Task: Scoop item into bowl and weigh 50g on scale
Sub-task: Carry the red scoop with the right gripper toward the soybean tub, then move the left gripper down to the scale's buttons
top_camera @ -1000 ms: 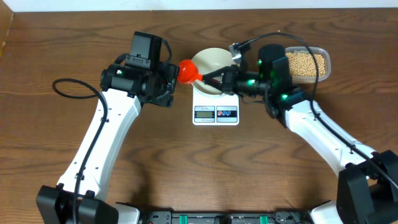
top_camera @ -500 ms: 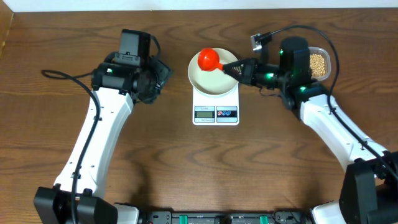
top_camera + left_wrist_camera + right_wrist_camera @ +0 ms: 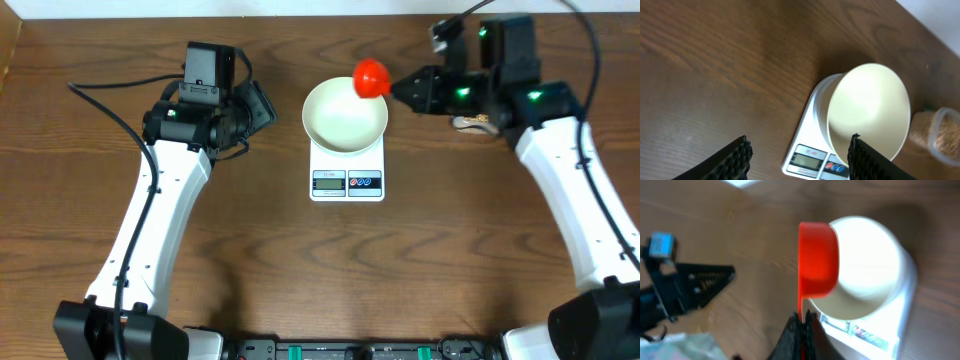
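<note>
The white bowl (image 3: 345, 115) stands on the white scale (image 3: 347, 183), and its inside looks bare. My right gripper (image 3: 405, 90) is shut on the handle of a red scoop (image 3: 371, 77), whose cup hangs over the bowl's back-right rim. The right wrist view shows the scoop (image 3: 817, 265) next to the bowl (image 3: 865, 275), with the jaws (image 3: 801, 317) pinched on its thin handle. My left gripper (image 3: 262, 105) is open and holds nothing, left of the bowl and apart from it. The beans (image 3: 942, 145) show in a clear tub to the right of the bowl (image 3: 870, 110).
In the overhead view my right arm (image 3: 520, 80) covers nearly all of the bean tub at the back right. A black cable (image 3: 110, 100) loops over the wood beside the left arm. The scale's display and buttons (image 3: 812, 160) face the front.
The right gripper has carried the red scoop from over the bowl's middle toward the back right, and its arm now covers the tub. The left gripper has drawn slightly left.
</note>
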Motion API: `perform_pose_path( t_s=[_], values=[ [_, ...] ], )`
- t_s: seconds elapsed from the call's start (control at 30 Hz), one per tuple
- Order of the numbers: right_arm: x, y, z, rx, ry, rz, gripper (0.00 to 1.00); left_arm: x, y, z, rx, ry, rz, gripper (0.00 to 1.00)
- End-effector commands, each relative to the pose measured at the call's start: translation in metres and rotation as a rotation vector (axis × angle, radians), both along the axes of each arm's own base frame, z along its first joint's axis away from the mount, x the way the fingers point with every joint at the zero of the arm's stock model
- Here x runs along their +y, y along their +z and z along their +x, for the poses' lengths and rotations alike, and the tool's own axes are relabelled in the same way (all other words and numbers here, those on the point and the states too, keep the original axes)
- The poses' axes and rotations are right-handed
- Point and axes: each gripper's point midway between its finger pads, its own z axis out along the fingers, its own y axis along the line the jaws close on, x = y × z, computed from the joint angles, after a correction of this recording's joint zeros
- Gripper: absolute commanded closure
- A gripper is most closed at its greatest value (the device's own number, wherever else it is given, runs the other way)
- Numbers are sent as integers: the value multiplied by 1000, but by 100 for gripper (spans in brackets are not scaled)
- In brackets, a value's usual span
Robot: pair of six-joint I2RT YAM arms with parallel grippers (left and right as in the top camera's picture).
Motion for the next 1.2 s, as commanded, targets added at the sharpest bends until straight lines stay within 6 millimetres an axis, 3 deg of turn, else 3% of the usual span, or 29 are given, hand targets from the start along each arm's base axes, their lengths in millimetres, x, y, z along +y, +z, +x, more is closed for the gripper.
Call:
perform_pose_path(
  t_s=[0.0, 0.17, 0.37, 0.47, 0.5, 0.67, 0.73, 0.77, 0.93, 1.17],
  values=[
    [-38, 18, 16, -99, -52, -122, 99, -4, -4, -1, -18, -146, 63, 36],
    [-106, 12, 19, -31, -236, -240, 99, -32, -3, -13, 3, -272, -41, 36],
    [-177, 0, 10, 51, -367, -281, 99, -63, -9, -32, 44, -360, -33, 39],
    [-201, -3, 5, 76, -409, -285, 99, -85, -14, -43, 66, -422, -28, 45],
    [-207, -4, 2, 84, -416, -286, 99, -94, -19, -49, 83, -448, -15, 52],
    [-217, -8, -4, 102, -418, -301, 99, -118, -43, -66, 143, -517, 84, 73],
    [-217, -8, -4, 101, -418, -301, 99, -138, -63, -75, 181, -571, 129, 89],
    [-217, -8, -4, 101, -418, -301, 99, -144, -69, -79, 192, -590, 139, 92],
    [-217, -8, -4, 104, -418, -301, 99, -167, -106, -86, 233, -643, 241, 93],
    [-216, -9, -5, 108, -417, -301, 99, -184, -136, -78, 172, -642, 371, 93]
  ],
)
